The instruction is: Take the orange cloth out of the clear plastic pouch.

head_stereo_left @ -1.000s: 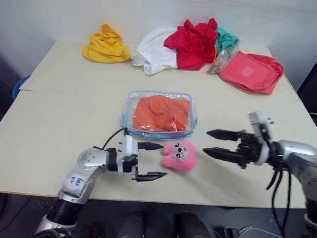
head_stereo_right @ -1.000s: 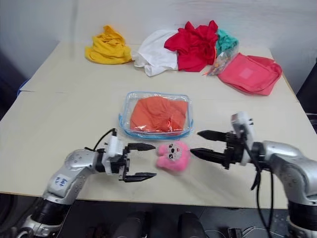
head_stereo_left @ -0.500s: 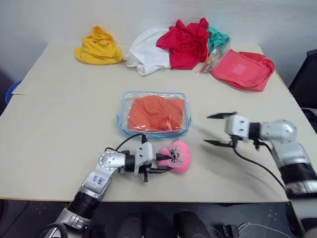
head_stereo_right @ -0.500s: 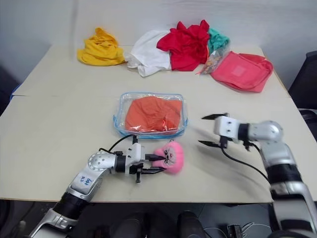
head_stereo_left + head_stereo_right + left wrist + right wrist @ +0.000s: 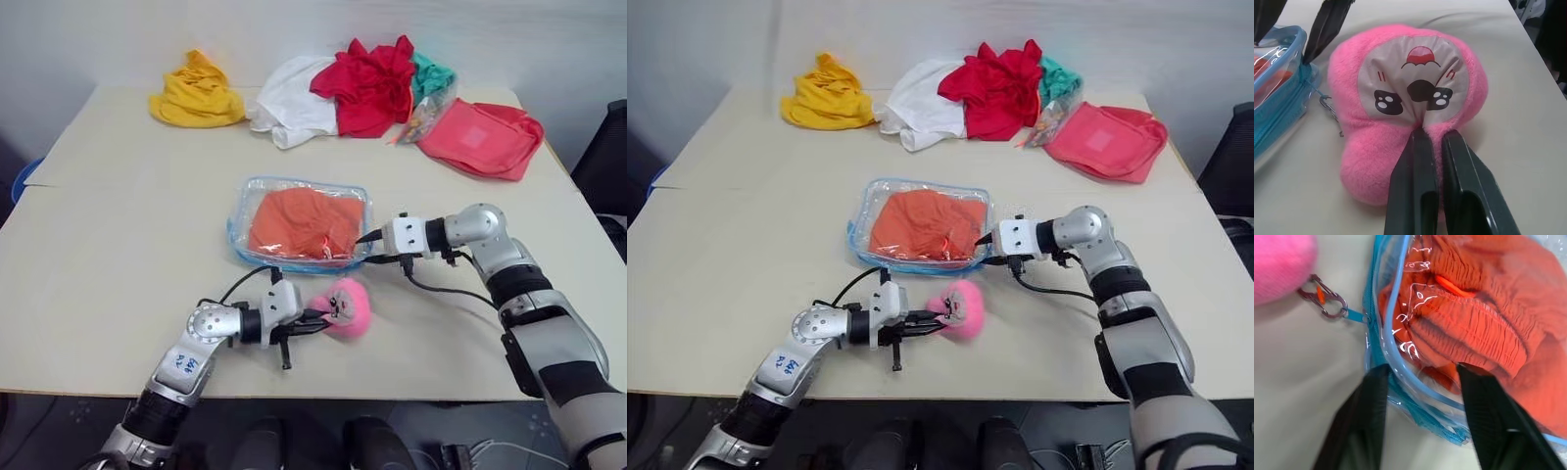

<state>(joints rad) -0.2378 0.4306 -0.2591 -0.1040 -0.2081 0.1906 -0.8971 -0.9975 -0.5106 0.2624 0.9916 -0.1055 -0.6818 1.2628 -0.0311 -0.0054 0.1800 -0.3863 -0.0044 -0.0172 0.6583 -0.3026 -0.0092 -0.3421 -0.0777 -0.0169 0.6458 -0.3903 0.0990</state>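
The clear plastic pouch [image 5: 237,227] with light blue trim lies flat mid-table, and the orange cloth [image 5: 304,220] is bunched inside it. A pink plush charm [image 5: 348,305] lies just in front, clipped to the zipper. My left gripper [image 5: 318,320] is shut on the plush's near edge; the left wrist view shows the fingers [image 5: 1415,166] pinching its fur. My right gripper [image 5: 370,238] is at the pouch's near right corner. In the right wrist view it [image 5: 1420,367] is open, its jaws standing either side of the blue trim [image 5: 1400,377], one over the cloth [image 5: 1488,323].
Along the table's far edge lie a yellow cloth [image 5: 196,93], a white cloth [image 5: 294,108], a red cloth [image 5: 372,83], a teal cloth [image 5: 431,73] and a coral-pink fabric bag [image 5: 485,137]. A metal clip [image 5: 1327,301] links charm and zipper.
My left gripper closed on the pink plush charm. My right gripper swung left to the pouch's near right corner, and its jaws narrowed around the trim.
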